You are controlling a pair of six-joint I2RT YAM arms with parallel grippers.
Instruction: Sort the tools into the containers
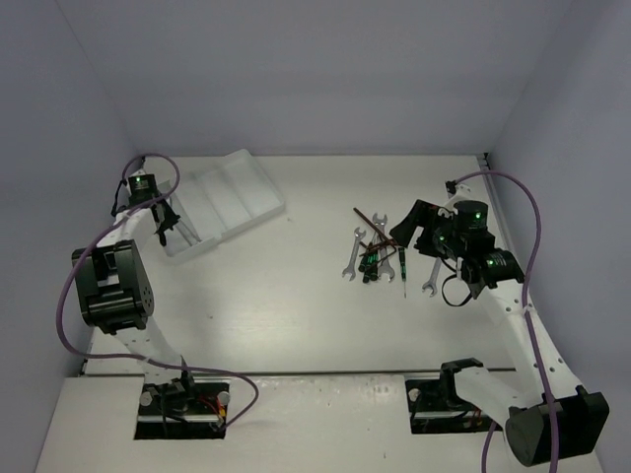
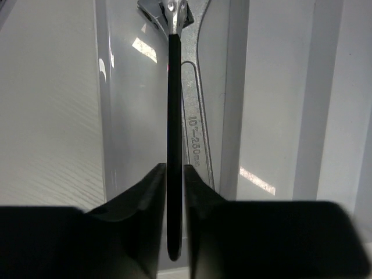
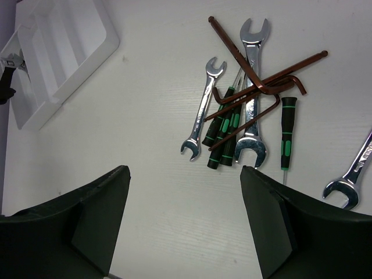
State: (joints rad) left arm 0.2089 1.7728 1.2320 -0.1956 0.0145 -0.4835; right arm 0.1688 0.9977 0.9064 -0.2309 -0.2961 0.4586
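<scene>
The white tray (image 1: 237, 187) lies at the far left; it also shows in the right wrist view (image 3: 70, 40). My left gripper (image 1: 166, 229) hangs over its left end, shut on the black-handled adjustable wrench (image 2: 174, 116), held edge-on. Under it a silver adjustable wrench (image 2: 196, 139) lies in a compartment. My right gripper (image 3: 183, 174) is open and empty, just short of the tool pile (image 1: 375, 251): silver open-end wrenches (image 3: 253, 87), brown hex keys (image 3: 261, 78) and black-green screwdrivers (image 3: 224, 136) lie crossed over each other.
One screwdriver (image 3: 286, 133) lies apart to the right of the pile. Another silver wrench (image 3: 351, 180) lies at the right edge, partly under my right arm (image 1: 483, 261). The tray's other compartments (image 2: 273, 116) show nothing in them. Purple walls enclose the table.
</scene>
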